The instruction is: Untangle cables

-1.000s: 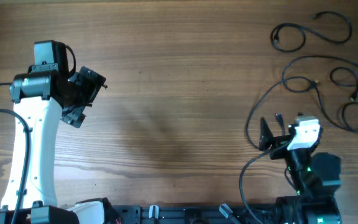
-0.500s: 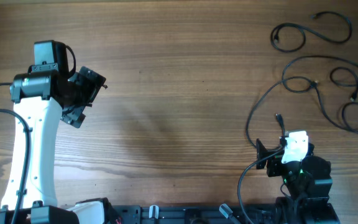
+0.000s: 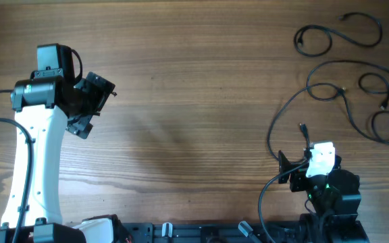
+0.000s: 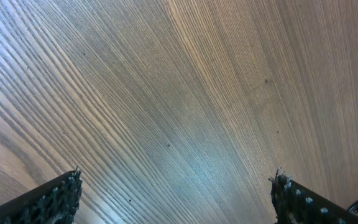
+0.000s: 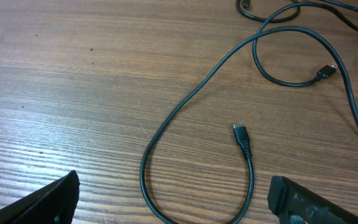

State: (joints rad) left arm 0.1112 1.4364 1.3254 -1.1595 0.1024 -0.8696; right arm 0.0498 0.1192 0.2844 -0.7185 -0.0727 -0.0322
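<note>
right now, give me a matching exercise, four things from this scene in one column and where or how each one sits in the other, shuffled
Things:
1. left gripper
2. right gripper
3. plug end
4. looped cable

Place or state:
a. lies loose on the wood just ahead of the right arm's open fingers
b. in the far right corner of the table, by itself
c. open, over bare wood on the left side
d. open, low at the near right edge

Pairs: 1-c, 2-d, 3-a, 4-b
</note>
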